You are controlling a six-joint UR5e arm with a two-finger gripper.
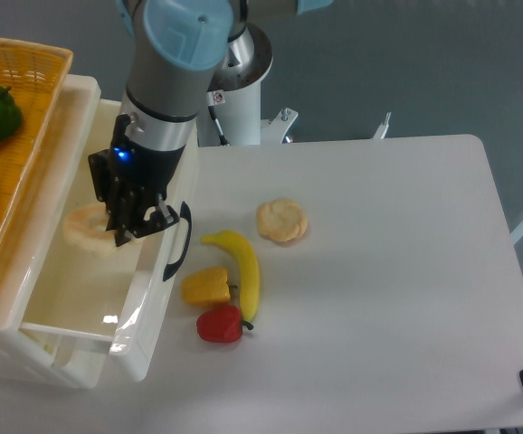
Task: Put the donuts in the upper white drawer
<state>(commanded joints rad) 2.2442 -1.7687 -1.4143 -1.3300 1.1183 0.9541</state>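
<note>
At the left, the end effector (128,228) hangs over the open white drawer (80,298) and holds one donut (88,228) tight. That donut is over the inside of the drawer, so I think it only needs to go down. The other donut (282,221) lies on the surface (397,271), to the right of the end effector, just past the banana (243,271).
</note>
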